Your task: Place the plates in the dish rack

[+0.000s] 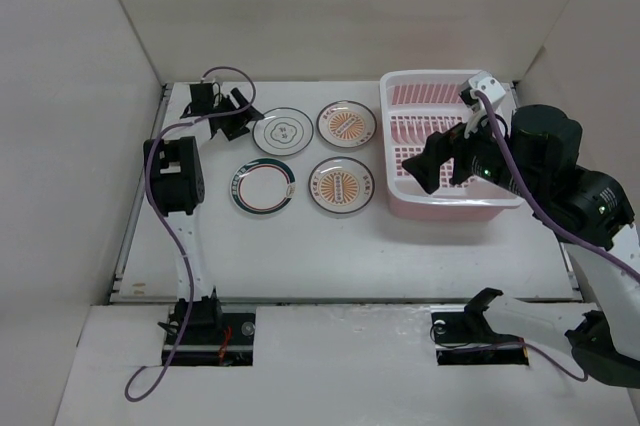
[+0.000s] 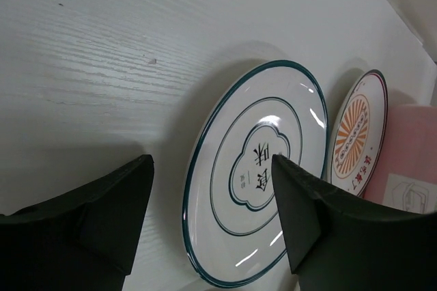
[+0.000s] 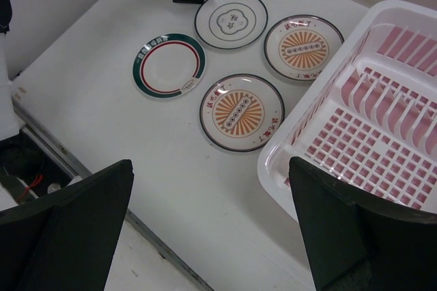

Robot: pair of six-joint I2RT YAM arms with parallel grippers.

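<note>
Four plates lie flat in a square left of the pink dish rack [image 1: 450, 208]. At the back are the dark-rimmed motif plate [image 1: 283, 130] and a sunburst plate [image 1: 346, 124]. In front are the green-rimmed plate [image 1: 264, 186] and a second sunburst plate [image 1: 341, 186]. My left gripper [image 1: 243, 114] is open at the motif plate's left edge. In the left wrist view the open jaws [image 2: 212, 162] straddle that plate [image 2: 259, 168]. My right gripper [image 1: 425, 168] is open and empty, held above the rack's front left corner. Its wrist view [image 3: 210, 167] shows all the plates and the empty rack [image 3: 307, 117].
White walls enclose the table at the left, back and right. The rack stands against the back right corner. The table's front edge [image 3: 89, 175] runs behind the left finger in my right wrist view. The left arm's elbow [image 1: 178, 174] hangs left of the green-rimmed plate.
</note>
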